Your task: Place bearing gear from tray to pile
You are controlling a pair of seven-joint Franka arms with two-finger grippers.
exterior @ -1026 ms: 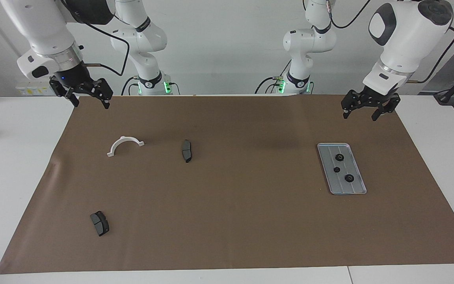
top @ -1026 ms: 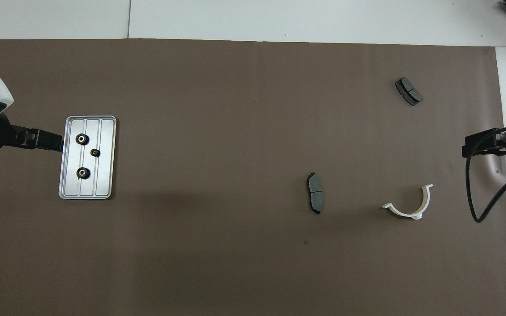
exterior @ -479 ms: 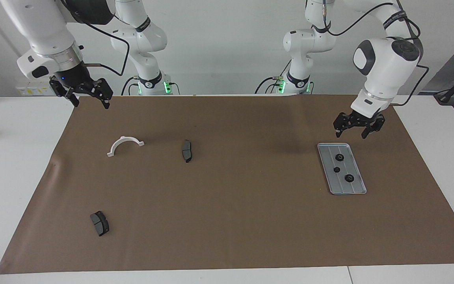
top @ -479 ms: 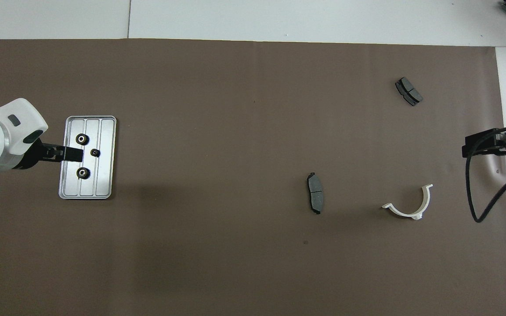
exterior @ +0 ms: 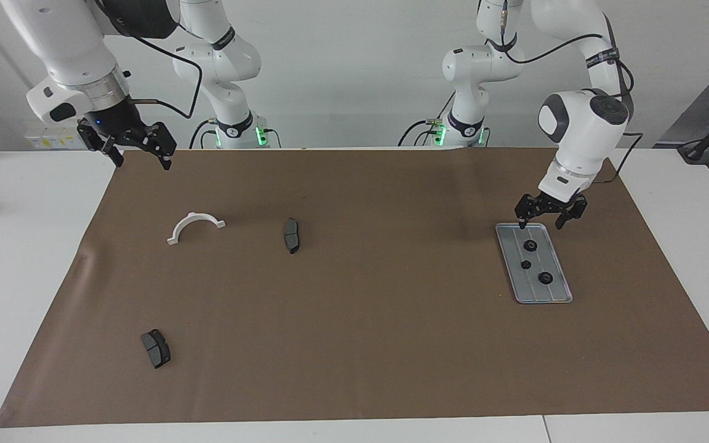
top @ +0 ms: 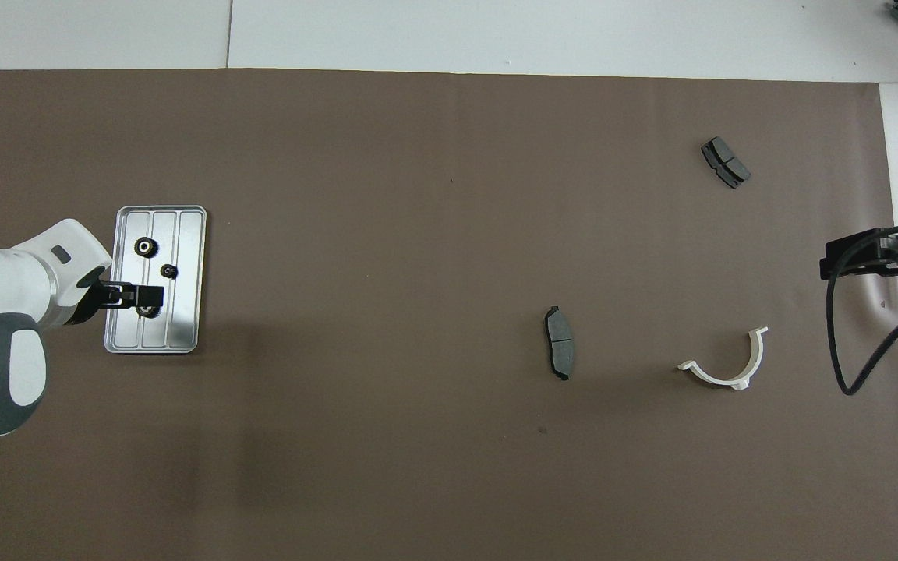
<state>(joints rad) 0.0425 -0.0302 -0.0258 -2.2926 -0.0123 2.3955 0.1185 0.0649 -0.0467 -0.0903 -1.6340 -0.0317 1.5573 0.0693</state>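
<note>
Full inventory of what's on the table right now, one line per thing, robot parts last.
tray: 1, light grey metal, grooved, on the mat at the left arm's end of the table.
gears: 3, small, black, in a triangle on the tray.
brake pads: 2, dark grey; one mid-table beside the bracket, the second farther from the robots.
bracket: 1, white, semicircular, toward the right arm's end.
mat: 1, brown, covers most of the white table.
left gripper: 1, black, open, empty, over the tray's end nearest the robots.
right gripper: 1, black, open, empty, waiting over the mat's edge.
</note>
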